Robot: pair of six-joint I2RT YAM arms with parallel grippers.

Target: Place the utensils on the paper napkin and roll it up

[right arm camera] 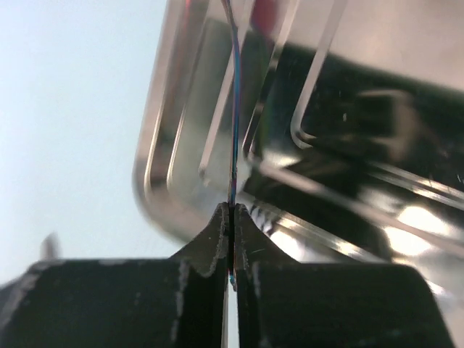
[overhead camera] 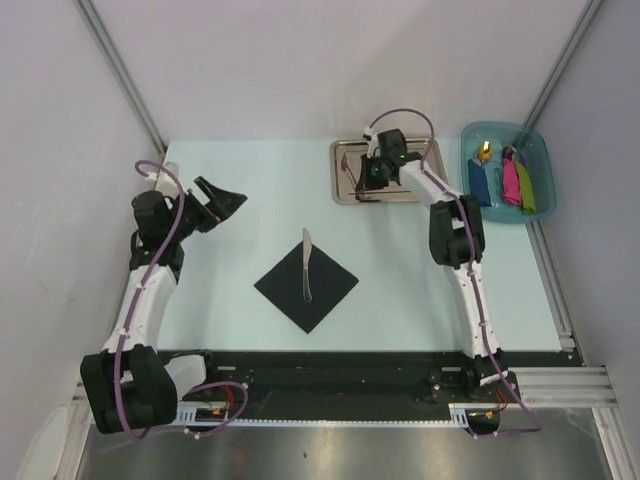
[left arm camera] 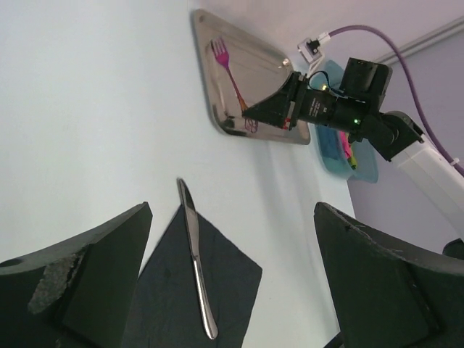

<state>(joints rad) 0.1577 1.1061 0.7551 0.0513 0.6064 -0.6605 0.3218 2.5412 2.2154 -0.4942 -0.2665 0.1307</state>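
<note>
From above, we see the left gripper with its jaws wide apart and nothing between them. The knife lies on the paper napkin, well off to their right. The right gripper dips into the steel tray.

In the left wrist view, the fork lies in that tray, and its handle end meets the right gripper's tips.

In the right wrist view, those jaws are clamped on the fork's thin handle, which runs straight ahead of them.
</note>
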